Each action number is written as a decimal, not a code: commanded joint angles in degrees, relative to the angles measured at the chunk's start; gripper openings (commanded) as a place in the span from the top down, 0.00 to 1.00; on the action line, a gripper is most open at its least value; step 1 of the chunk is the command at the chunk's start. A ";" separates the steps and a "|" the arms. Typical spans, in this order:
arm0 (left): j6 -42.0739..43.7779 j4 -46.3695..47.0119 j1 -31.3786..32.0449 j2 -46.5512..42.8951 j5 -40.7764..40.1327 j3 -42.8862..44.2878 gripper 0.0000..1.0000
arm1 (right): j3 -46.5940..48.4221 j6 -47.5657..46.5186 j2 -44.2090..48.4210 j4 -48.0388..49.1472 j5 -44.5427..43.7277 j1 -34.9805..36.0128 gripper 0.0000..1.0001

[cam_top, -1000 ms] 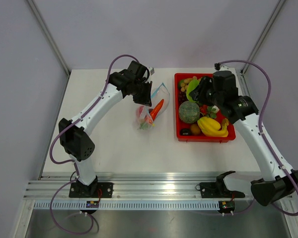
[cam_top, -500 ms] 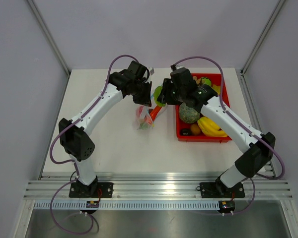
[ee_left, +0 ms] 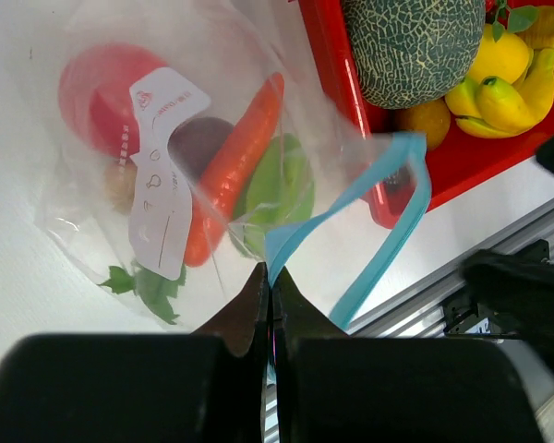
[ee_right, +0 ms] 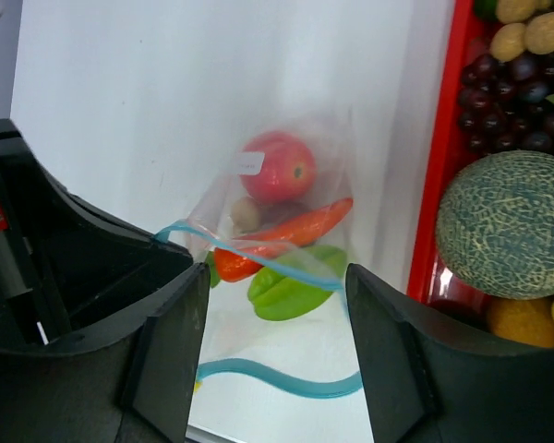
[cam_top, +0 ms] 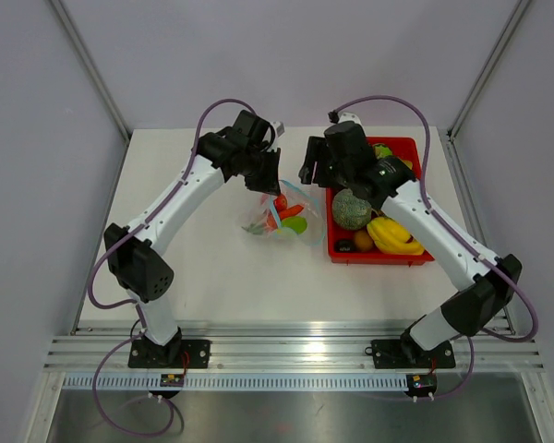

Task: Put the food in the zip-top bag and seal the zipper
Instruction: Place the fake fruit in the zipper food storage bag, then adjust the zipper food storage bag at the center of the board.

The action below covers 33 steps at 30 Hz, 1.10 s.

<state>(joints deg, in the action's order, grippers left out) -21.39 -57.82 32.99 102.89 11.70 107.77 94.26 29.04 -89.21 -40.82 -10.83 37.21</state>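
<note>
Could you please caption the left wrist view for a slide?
Left fingers pinch the zipper of the bag holding carrot, red fruit and green vegetable.

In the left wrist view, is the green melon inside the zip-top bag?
No: the melon sits in the red tray, outside the zip-top bag.

The left gripper point(ee_left: 270, 277) has its dark fingers point(ee_left: 243, 314) pinched together on the teal zipper point(ee_left: 388, 217) of a clear zip-top bag point(ee_left: 74, 203) on the white tabletop point(ee_left: 18, 277). Inside are a red round fruit point(ee_left: 97, 92), a carrot point(ee_left: 240, 157) and leafy greens point(ee_left: 282, 185). Just beside the bag, a red tray point(ee_left: 328, 74) holds a melon point(ee_left: 415, 46) and bananas point(ee_left: 512, 88).
</note>
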 commanded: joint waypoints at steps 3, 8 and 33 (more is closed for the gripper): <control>0.38 0.87 -0.39 -2.35 0.25 2.71 1.00 | -5.65 1.37 3.95 1.00 -0.25 -4.16 0.33; 0.38 0.69 -0.39 -2.43 0.16 2.89 1.00 | -9.87 2.86 2.99 2.41 5.81 -4.34 0.32; -0.15 -0.18 -1.00 -3.57 -0.63 2.71 1.00 | -29.76 15.89 6.77 15.96 11.81 1.99 0.86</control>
<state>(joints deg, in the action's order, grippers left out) -21.43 -57.93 32.38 102.78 11.51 107.98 61.52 43.79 -80.99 -28.16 1.61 38.94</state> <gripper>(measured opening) 0.008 0.233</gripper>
